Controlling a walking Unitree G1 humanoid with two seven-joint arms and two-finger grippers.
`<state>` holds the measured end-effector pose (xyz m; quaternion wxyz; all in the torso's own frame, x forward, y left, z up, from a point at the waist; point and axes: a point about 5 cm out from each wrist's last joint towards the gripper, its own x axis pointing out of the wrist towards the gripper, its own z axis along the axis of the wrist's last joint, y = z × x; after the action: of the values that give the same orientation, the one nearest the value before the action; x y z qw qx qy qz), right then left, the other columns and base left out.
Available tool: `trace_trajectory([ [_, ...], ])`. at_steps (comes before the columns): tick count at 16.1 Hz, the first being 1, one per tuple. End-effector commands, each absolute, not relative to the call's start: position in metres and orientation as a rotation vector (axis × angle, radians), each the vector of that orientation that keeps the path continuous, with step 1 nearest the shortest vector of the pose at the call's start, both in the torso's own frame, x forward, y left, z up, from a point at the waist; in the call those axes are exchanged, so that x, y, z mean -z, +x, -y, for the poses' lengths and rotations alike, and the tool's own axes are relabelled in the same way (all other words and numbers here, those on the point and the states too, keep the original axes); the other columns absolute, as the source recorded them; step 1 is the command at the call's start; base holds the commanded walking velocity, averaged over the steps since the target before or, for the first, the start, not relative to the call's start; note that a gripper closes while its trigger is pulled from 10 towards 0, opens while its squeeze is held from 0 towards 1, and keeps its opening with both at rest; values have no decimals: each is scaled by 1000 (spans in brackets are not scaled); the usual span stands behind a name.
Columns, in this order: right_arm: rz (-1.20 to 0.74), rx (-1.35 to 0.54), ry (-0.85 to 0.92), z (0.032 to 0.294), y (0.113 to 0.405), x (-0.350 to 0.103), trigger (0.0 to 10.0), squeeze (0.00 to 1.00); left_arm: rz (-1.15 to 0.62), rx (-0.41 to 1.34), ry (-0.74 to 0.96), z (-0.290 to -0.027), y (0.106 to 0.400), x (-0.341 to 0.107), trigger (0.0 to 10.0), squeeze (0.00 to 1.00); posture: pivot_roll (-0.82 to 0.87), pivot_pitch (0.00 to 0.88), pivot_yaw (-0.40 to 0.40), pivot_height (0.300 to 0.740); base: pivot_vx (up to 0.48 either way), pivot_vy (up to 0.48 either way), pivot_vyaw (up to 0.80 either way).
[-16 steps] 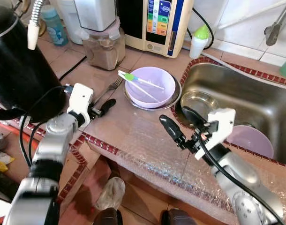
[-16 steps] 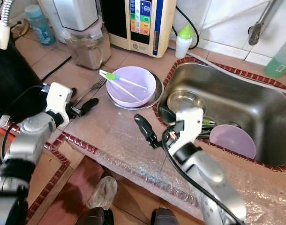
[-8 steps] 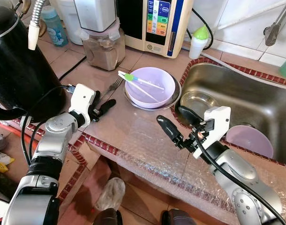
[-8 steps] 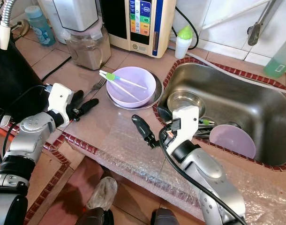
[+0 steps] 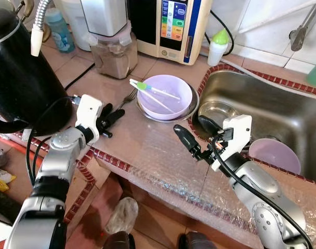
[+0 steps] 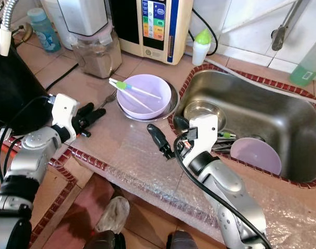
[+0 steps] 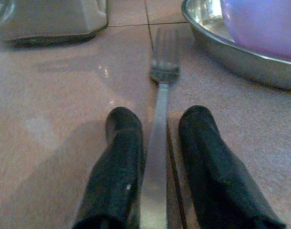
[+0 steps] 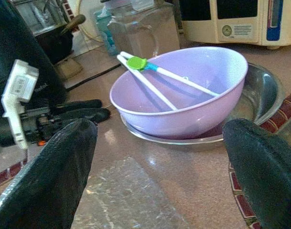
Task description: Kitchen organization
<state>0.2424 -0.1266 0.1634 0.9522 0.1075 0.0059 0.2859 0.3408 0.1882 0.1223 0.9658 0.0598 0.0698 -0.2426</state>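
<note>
— Steel first: where is the fork [image 7: 157, 143]?

— Flat on the tiled counter [image 5: 147, 142], left of centre in the head views, tines toward the lilac bowl [image 5: 166, 96]. The left wrist view shows what the head views barely do: the handle runs straight between the 2 black fingers [image 7: 117, 162] of the left gripper [image 5: 109, 118]. The fingers lie low on either side of it, with a thin gap on the one side; I would call the gripper open around the handle, not clamped.

— And the right gripper?

— The right gripper [image 5: 195, 134] hangs over the counter at middle frame, at the sink's [image 5: 282, 111] near-left corner, its fingers spread wide with nothing between them. Its wrist view looks under them at the bowl, which sits in a steel dish [image 8: 260, 90] with 2 white chopsticks [image 8: 160, 76] joined by a green clip across the rim, and at the left gripper beyond.

— What crowds the edges?

— A black kettle [image 5: 20, 78] fills the upper left, close behind the left arm. A blender jar [image 5: 114, 52] and a cream appliance [image 5: 173, 23] stand along the top. A red tile border [image 5: 121, 163] marks the counter's front edge, just below the left gripper. In the sink lie a steel bowl [image 5: 217, 111] and a lilac plate [image 5: 274, 155].

— Open room?

— The bubble-wrap-covered counter stretch [image 5: 163, 161] between both grippers.
</note>
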Motion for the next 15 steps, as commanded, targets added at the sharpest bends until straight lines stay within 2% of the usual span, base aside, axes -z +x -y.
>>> trace_trajectory([
  [1,3,-571,213,128,244,-165,10000,0,-272,467,84,-193,329,-94,0,0,-110,86,4,740,0,0,0],
  [10,22,-557,211,126,254,-165,10000,0,-273,416,40,-180,295,-87,0,0,-82,72,1,740,0,0,0],
  [15,33,-564,211,123,261,-164,10000,0,-67,243,15,-176,285,-107,0,0,-62,59,-6,740,0,0,0],
])
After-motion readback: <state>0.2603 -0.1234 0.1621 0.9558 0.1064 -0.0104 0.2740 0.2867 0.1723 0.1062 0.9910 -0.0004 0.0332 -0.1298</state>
